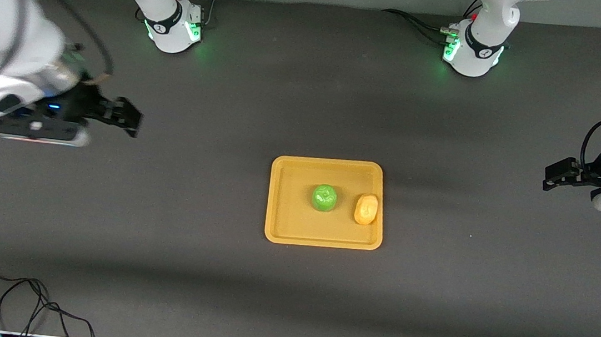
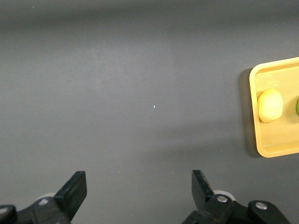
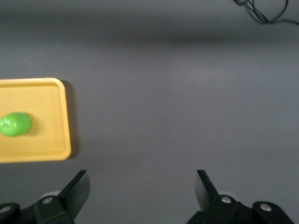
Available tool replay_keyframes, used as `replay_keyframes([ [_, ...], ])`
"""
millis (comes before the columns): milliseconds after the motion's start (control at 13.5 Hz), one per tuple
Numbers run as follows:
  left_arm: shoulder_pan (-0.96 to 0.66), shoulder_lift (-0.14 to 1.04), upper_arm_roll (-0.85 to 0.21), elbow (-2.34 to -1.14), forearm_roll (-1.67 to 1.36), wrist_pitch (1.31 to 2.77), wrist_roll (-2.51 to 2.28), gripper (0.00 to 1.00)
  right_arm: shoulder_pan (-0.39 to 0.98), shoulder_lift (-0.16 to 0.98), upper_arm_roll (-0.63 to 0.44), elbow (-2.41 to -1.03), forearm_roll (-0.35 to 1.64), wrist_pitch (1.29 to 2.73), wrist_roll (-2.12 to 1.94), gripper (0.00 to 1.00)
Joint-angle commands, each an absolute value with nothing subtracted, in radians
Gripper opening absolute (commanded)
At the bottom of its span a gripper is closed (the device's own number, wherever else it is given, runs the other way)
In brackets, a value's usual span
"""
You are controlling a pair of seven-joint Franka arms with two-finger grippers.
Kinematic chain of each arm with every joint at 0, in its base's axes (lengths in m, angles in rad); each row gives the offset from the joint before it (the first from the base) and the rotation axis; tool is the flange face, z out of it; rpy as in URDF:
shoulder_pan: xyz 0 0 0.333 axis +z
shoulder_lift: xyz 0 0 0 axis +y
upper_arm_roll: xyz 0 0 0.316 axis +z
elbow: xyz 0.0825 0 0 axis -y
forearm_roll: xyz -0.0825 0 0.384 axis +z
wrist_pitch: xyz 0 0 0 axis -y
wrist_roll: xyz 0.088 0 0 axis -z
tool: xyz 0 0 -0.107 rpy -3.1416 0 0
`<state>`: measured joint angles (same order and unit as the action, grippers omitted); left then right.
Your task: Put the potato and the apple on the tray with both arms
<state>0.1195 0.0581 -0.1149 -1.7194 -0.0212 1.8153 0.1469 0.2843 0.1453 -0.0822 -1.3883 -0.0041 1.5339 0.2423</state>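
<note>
The yellow-orange tray lies flat in the middle of the table. The green apple sits on it near its middle. The tan potato sits on it beside the apple, close to the rim toward the left arm's end. My left gripper is open and empty over bare table at the left arm's end, well away from the tray. My right gripper is open and empty over bare table at the right arm's end. The left wrist view shows its gripper, the tray, the potato and the apple's edge. The right wrist view shows its gripper, the tray and the apple.
The two arm bases glow green along the table edge farthest from the front camera. A loose black cable lies at the nearest edge toward the right arm's end, and it also shows in the right wrist view.
</note>
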Motion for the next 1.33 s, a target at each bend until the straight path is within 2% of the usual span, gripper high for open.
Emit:
replay_keyframes([
  [0, 0.118, 0.049, -0.118, -1.718, -0.023, 1.819, 0.136, 1.0, 0.134, 0.046, -0.06, -1.52, 0.043, 1.575, 0.071, 1.0],
  [296, 0.117, 0.049, -0.118, -1.721, -0.026, 1.804, 0.137, 1.0, 0.045, 0.02, -0.063, -1.56, 0.023, 1.577, 0.031, 1.0],
  [1259, 0.115, 0.054, -0.12, -1.73, -0.028, 1.816, 0.133, 1.0, 0.032, 0.021, -0.086, -1.583, 0.015, 1.577, 0.046, 1.0],
])
